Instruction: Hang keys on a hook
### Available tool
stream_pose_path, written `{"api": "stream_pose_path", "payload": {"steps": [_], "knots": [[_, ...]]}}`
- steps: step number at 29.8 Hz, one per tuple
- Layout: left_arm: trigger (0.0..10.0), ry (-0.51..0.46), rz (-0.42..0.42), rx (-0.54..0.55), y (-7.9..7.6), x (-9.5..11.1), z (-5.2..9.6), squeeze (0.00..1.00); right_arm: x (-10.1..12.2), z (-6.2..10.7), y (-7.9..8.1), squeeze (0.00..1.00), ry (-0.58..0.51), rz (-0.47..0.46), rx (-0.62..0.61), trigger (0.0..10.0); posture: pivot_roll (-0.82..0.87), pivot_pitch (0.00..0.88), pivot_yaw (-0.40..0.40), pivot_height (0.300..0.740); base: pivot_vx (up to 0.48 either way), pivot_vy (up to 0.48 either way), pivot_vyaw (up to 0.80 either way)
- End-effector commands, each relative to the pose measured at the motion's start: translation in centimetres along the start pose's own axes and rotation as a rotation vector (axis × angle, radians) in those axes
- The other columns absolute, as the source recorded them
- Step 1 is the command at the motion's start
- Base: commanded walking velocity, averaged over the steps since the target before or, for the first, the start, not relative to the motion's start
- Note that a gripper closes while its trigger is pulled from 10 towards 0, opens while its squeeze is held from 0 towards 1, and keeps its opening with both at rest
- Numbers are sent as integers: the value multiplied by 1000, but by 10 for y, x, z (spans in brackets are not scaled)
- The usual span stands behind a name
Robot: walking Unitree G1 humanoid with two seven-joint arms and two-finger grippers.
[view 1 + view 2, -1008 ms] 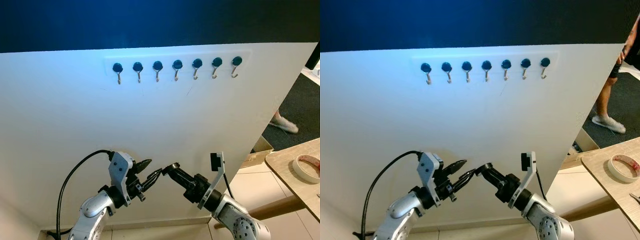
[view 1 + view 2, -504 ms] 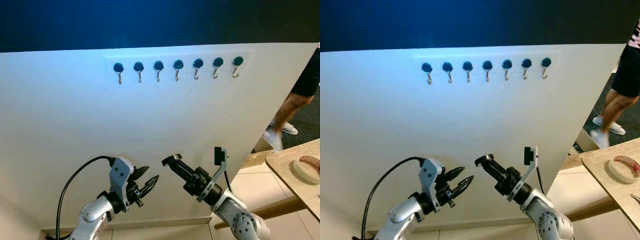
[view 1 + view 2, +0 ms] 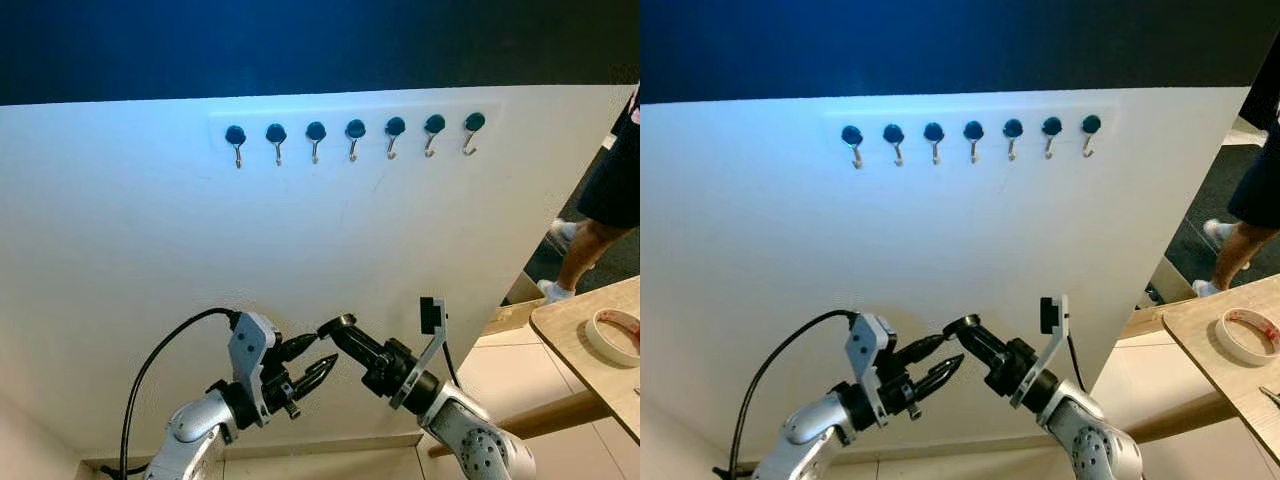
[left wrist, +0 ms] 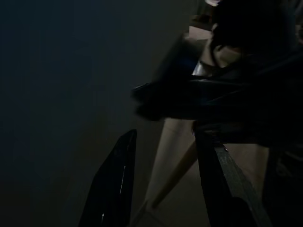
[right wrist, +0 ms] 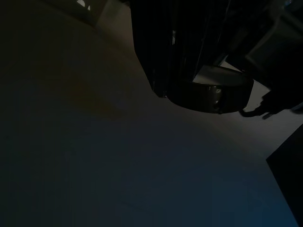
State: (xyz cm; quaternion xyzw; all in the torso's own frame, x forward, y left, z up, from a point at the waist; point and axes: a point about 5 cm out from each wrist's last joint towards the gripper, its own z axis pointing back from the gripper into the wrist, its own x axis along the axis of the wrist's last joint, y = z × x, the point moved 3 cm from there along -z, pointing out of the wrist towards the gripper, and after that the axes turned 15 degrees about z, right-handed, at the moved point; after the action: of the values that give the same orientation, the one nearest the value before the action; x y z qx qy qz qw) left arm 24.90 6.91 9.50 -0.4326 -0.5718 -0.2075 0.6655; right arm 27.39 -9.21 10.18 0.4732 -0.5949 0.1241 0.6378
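A: White wall panel (image 3: 300,260) straight ahead, lit bluish near its top; dark blue band (image 3: 300,45) above it.

B: Floor?

A: Pale tiles (image 3: 500,365) at lower right, dark carpet (image 3: 600,215) farther right beyond the panel's edge.

B: Furniture?

A: Light wooden counter (image 3: 580,345) at near right, a wooden leg (image 3: 545,415) slanting under it; a tape roll (image 3: 612,335) lies on top.

B: Anyone about?

A: A person's legs (image 3: 600,215) at far right, pale shoes on the carpet.
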Motion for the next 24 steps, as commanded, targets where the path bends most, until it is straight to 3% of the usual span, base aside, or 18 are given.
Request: {"api": "stream_pose_path", "payload": {"steps": [1, 11, 24], "knots": [[10000, 5, 6, -15, -4, 0, -1, 0, -2, 1, -3, 0, 6, 2, -17, 10000, 34, 53, 1, 740, 0, 0, 0], [10000, -54, -2, 10, 0, 15, -6, 0, -8, 8, -4, 0, 32, -1, -20, 10000, 32, 52, 4, 740, 0, 0, 0], [10000, -62, 4, 20, 2, 18, -5, 0, -11, 10, -3, 0, 44, -2, -17, 10000, 33, 55, 4, 740, 0, 0, 0]]}}
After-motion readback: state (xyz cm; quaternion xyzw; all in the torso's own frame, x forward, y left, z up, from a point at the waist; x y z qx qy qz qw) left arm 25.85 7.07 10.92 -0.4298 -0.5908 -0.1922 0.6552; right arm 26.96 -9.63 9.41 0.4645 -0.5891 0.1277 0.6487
